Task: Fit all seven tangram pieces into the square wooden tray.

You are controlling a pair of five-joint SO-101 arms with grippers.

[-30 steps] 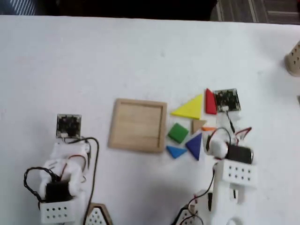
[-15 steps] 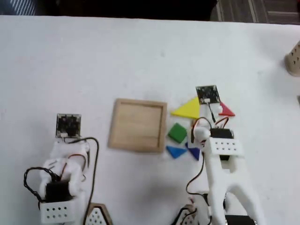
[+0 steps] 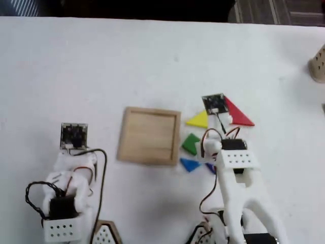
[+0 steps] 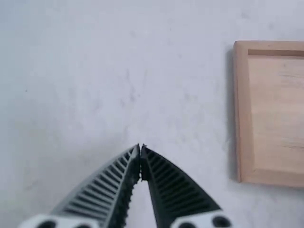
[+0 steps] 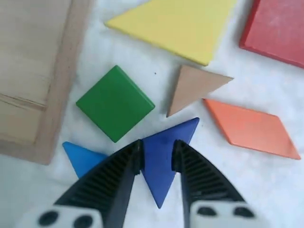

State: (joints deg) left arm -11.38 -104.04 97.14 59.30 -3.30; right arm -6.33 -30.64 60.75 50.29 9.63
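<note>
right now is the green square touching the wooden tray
Apart: the right wrist view shows a strip of bare table between the green square and the wooden tray rim.

Pale wood-grain tray (image 3: 148, 135); yellow triangle (image 5: 180, 26), red triangle (image 5: 278, 31), green square (image 5: 115, 103), tan triangle (image 5: 192, 88), orange parallelogram (image 5: 249, 128), dark-blue triangle (image 5: 161, 166), light-blue triangle (image 5: 83, 156), against plain white table (image 3: 101, 61).

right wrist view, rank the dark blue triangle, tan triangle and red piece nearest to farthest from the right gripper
1. dark blue triangle, seen between the open fingers of the right gripper.
2. tan triangle, just past the blue one's tip.
3. red piece, farthest, beside the yellow triangle.
</note>
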